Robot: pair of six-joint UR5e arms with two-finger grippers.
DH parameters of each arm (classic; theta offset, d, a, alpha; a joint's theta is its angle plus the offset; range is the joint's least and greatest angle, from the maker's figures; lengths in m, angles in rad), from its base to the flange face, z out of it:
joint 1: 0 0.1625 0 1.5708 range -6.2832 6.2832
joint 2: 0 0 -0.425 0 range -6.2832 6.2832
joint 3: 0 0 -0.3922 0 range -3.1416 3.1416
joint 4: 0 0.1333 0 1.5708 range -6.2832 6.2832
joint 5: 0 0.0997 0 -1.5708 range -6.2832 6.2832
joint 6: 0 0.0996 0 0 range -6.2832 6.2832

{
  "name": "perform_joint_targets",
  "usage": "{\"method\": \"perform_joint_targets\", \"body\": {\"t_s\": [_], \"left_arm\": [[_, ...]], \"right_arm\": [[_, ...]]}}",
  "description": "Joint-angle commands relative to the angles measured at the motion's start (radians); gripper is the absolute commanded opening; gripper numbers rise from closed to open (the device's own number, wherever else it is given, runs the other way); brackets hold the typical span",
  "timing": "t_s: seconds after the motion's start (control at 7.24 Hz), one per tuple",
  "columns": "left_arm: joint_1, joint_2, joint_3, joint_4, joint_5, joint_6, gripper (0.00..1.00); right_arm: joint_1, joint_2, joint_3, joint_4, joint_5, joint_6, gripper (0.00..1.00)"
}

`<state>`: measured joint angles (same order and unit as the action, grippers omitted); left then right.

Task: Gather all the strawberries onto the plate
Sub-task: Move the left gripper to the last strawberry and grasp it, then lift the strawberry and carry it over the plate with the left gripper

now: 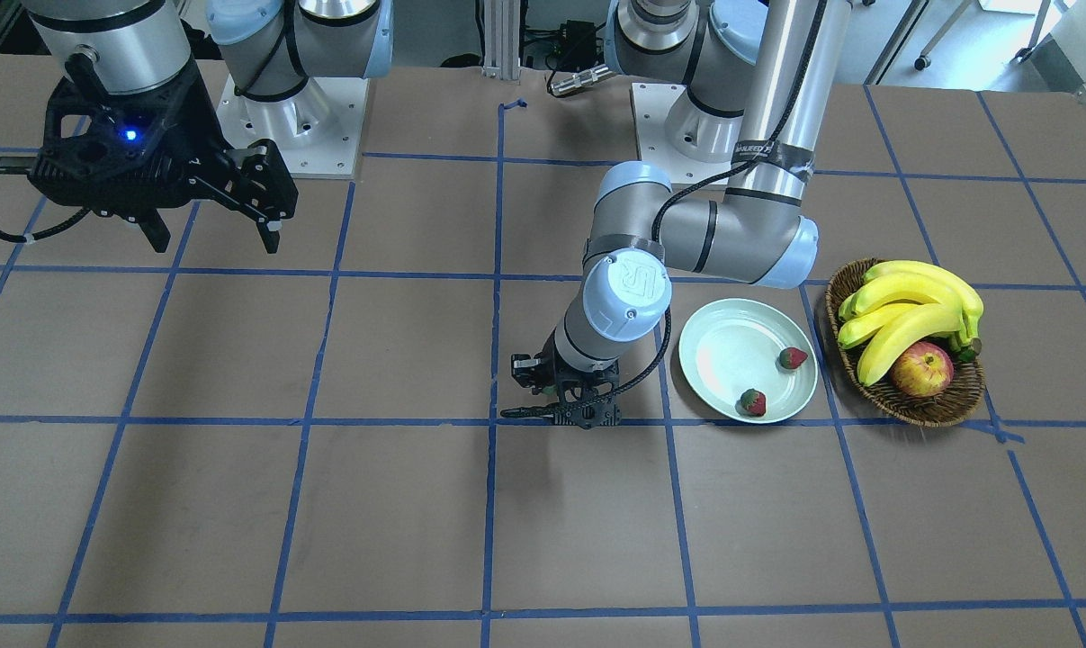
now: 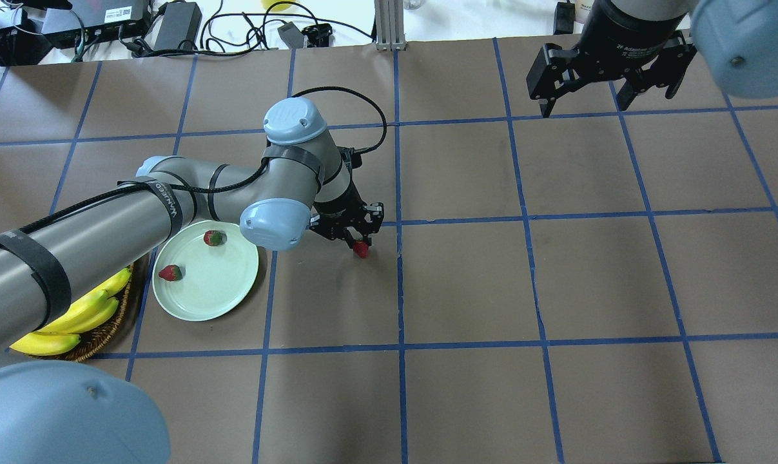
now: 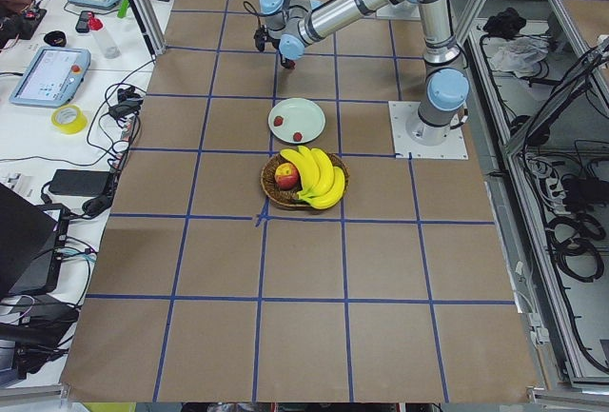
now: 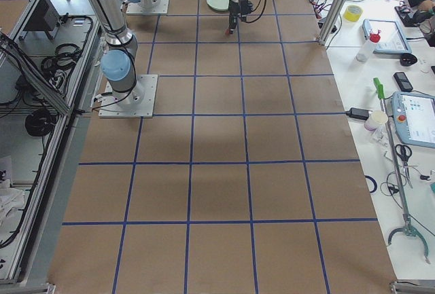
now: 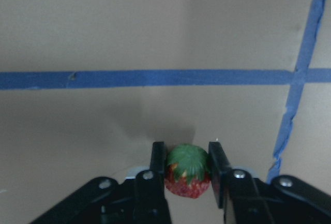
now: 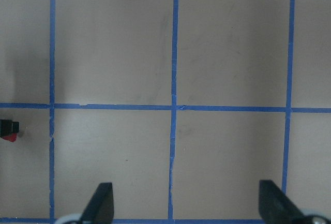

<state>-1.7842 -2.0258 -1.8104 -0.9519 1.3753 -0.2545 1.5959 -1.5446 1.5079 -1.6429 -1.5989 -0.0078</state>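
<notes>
My left gripper (image 5: 187,168) is shut on a red strawberry (image 5: 187,171) with a green cap, low over the brown table. The overhead view shows the same gripper (image 2: 358,241) and strawberry (image 2: 361,249) right of the plate (image 2: 216,290). The pale green plate (image 1: 727,346) holds two strawberries, one (image 1: 793,358) near its rim by the basket and another (image 1: 753,402) at its front edge. They also show in the overhead view (image 2: 214,238) (image 2: 169,273). My right gripper (image 1: 210,236) is open and empty, high and far from the plate, as the overhead view (image 2: 608,103) also shows.
A wicker basket (image 1: 920,409) with bananas (image 1: 911,301) and a red-yellow apple (image 1: 922,369) stands just beyond the plate, away from my left gripper. Blue tape lines (image 5: 155,78) cross the table in a grid. The arm bases (image 1: 291,117) stand at the table's robot side.
</notes>
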Motion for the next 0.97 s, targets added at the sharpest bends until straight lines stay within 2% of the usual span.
{"method": "perform_joint_targets", "body": {"t_s": [0.0, 0.28, 0.55, 0.69, 0.83], "left_arm": [[0.053, 0.035, 0.086, -0.074, 0.037, 0.009, 0.00], [0.182, 0.074, 0.164, -0.277, 0.060, 0.110, 0.00], [0.268, 0.128, 0.151, -0.344, 0.123, 0.183, 0.00], [0.293, 0.128, 0.126, -0.363, 0.204, 0.237, 0.00], [0.330, 0.137, 0.091, -0.357, 0.232, 0.271, 0.00]], "right_arm": [[-0.001, 0.000, 0.000, 0.000, -0.004, 0.000, 1.00], [0.002, 0.000, 0.000, 0.000, 0.003, 0.000, 1.00], [0.002, 0.000, 0.002, 0.000, 0.004, -0.009, 1.00], [0.002, 0.000, 0.000, 0.000, 0.004, -0.009, 1.00], [0.005, 0.000, 0.002, 0.000, 0.004, -0.006, 1.00]]}}
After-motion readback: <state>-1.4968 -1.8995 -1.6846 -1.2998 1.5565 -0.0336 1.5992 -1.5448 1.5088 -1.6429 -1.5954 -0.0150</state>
